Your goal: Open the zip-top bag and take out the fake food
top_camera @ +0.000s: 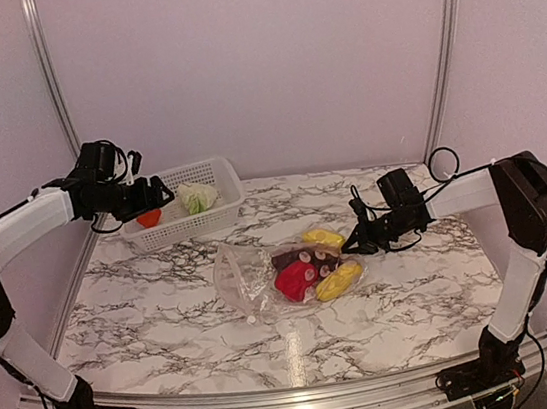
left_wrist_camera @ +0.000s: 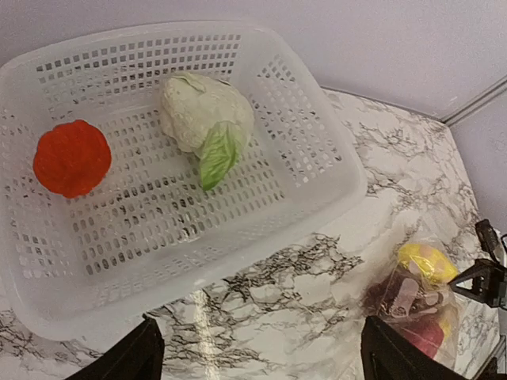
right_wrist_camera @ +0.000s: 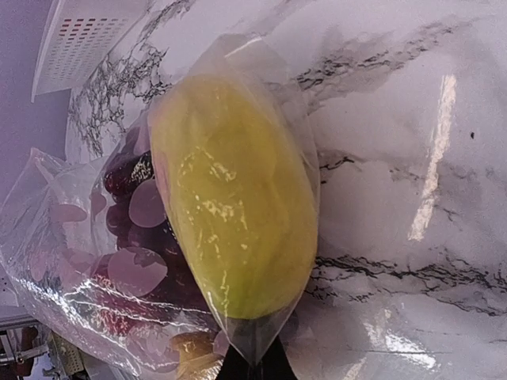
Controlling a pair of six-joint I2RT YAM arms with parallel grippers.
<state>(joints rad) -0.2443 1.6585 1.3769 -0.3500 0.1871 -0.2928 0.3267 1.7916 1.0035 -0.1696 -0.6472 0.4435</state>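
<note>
Emptying's under way: left gripper (top_camera: pixel 158 195) hangs open, empty, over the basket (top_camera: pixel 181 233) at ten o'clock, right gripper (top_camera: pixel 351 243) pinches the three-o'clock corner of the zip-top bag (top_camera: pixel 238 280) mid-table, so next the left likely reaches in for remaining fake food (top_camera: pixel 299 280).

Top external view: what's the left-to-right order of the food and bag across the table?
Orange-red piece → cauliflower, both in the white basket → clear empty end of the zip-top bag → red piece → lower yellow piece. Grapes skipped: they overlap the red piece.
</note>
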